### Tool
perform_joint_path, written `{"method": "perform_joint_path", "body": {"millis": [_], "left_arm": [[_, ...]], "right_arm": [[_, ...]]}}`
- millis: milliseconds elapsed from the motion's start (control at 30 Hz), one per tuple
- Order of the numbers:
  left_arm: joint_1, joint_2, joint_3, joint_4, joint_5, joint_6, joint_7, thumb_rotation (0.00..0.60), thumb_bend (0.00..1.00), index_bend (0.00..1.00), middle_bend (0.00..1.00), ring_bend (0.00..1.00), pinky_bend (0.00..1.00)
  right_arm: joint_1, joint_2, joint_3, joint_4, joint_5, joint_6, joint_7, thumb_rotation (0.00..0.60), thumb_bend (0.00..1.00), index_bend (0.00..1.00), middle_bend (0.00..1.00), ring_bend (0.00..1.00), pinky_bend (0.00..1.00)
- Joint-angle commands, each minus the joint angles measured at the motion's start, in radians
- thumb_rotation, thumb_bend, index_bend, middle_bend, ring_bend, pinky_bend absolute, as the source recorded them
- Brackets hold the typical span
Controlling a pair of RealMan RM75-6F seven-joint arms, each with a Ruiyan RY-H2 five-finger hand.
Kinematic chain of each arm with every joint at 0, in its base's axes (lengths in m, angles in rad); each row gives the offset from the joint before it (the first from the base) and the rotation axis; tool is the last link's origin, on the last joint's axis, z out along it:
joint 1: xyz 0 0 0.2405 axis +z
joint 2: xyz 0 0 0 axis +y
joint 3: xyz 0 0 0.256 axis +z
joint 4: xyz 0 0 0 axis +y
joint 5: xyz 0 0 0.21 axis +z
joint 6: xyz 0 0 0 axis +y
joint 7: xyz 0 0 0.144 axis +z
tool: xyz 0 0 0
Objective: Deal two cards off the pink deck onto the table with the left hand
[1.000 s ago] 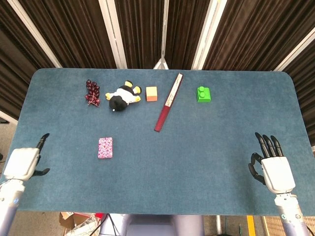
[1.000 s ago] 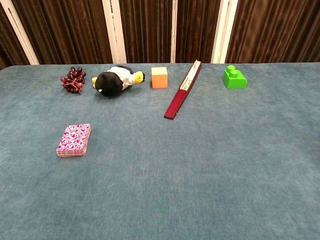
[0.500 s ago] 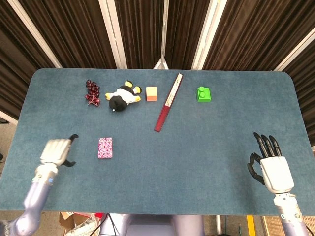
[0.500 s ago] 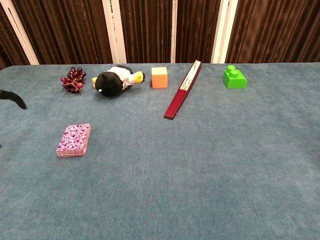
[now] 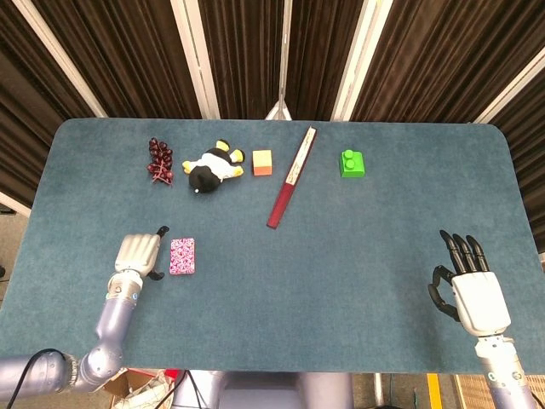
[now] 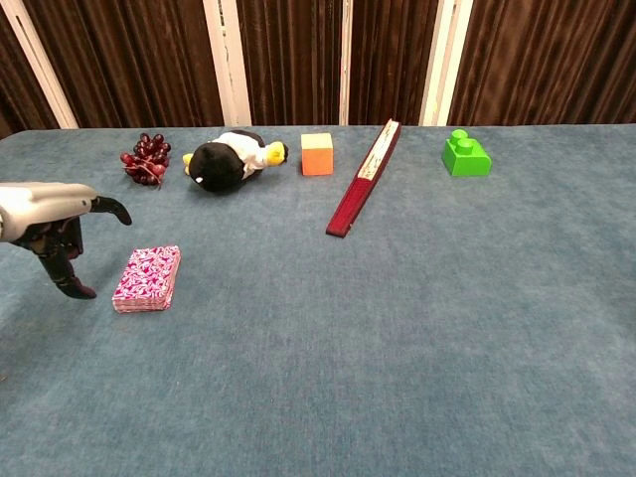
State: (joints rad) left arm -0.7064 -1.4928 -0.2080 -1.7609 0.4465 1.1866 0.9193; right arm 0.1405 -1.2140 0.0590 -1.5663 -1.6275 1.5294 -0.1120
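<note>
Moved in beside the patterned pink deck (image 5: 182,256), left hand (image 5: 139,254) hovers with fingers spread.

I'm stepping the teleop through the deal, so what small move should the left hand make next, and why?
Probably ease the left hand a little to the right until its thumb and fingers are around the sides of the pink deck. The hand sits just beside the deck, open and holding nothing, and no card lies dealt on the table yet.
</note>
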Motion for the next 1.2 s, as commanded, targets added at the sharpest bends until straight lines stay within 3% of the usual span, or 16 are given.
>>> {"method": "perform_joint_path", "body": {"millis": [33,833,1100,1200], "left_arm": [[-0.018,-0.017,0.000,0.010,-0.029,0.006,0.007,0.600,0.27,0.15,0.96,0.91,0.99],[-0.075,-0.104,0.018,0.092,-0.061,0.004,-0.031,0.600,0.31,0.21,0.96,0.91,0.99],[-0.085,-0.115,0.020,0.091,-0.059,0.010,-0.040,0.600,0.39,0.39,0.96,0.91,1.00],[-0.081,-0.111,0.022,0.081,-0.043,0.019,-0.054,0.600,0.40,0.41,0.97,0.91,1.00]], "right_arm": [[0.000,0.000,0.000,0.001,-0.001,0.001,0.002,0.600,0.49,0.00,0.00,0.00,0.04],[0.003,0.003,-0.003,-0.004,-0.004,-0.003,0.012,0.600,0.49,0.00,0.00,0.00,0.04],[0.001,0.005,-0.004,-0.004,-0.008,0.004,0.016,0.600,0.49,0.00,0.00,0.00,0.04],[0.000,0.004,-0.004,0.001,-0.007,0.003,0.021,0.600,0.49,0.00,0.00,0.00,0.04]]}}
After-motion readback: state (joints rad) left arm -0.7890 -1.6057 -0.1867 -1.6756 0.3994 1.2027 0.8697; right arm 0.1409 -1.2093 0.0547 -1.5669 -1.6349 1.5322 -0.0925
